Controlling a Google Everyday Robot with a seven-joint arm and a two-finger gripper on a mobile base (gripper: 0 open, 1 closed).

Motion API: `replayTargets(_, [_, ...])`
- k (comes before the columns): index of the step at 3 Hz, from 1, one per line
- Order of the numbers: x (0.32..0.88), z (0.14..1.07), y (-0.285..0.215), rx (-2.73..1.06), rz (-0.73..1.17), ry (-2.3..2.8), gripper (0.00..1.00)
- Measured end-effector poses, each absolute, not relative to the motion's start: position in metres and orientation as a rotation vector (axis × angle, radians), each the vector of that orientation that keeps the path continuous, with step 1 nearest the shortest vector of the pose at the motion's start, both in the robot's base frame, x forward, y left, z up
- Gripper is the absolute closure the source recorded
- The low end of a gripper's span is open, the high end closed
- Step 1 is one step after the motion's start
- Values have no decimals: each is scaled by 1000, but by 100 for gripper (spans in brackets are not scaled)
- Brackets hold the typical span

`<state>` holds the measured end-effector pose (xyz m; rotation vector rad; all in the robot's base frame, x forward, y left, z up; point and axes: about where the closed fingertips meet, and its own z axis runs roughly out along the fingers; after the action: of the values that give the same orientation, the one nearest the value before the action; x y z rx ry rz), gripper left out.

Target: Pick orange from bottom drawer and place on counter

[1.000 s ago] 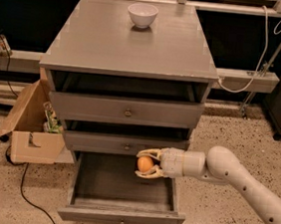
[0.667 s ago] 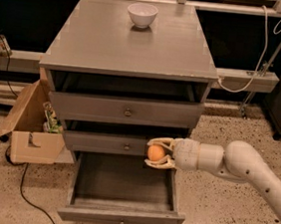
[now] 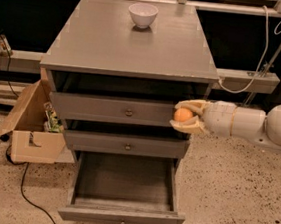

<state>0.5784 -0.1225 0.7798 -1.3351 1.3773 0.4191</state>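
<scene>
My gripper [image 3: 184, 115] is shut on the orange [image 3: 182, 115] and holds it in the air in front of the right end of the top drawer, just below the counter's front edge. The white arm reaches in from the right. The bottom drawer [image 3: 119, 214] is pulled open below, and its dark interior holds nothing that I can see. The counter [image 3: 123, 42] is the flat grey cabinet top above the gripper.
A white bowl [image 3: 143, 14] stands at the back middle of the counter. Two shallower drawers with knobs [image 3: 128, 113] are slightly open. An open cardboard box [image 3: 31, 127] sits on the floor at the left, with a black cable by it. A white cable hangs at the right.
My gripper has risen with the orange from the level of the middle drawer to the level of the top drawer and moved to the right.
</scene>
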Motion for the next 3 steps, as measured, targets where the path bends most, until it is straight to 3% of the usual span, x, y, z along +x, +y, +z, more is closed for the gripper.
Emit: replayTargets(3, [614,814,-134,-1273,451,1479,100])
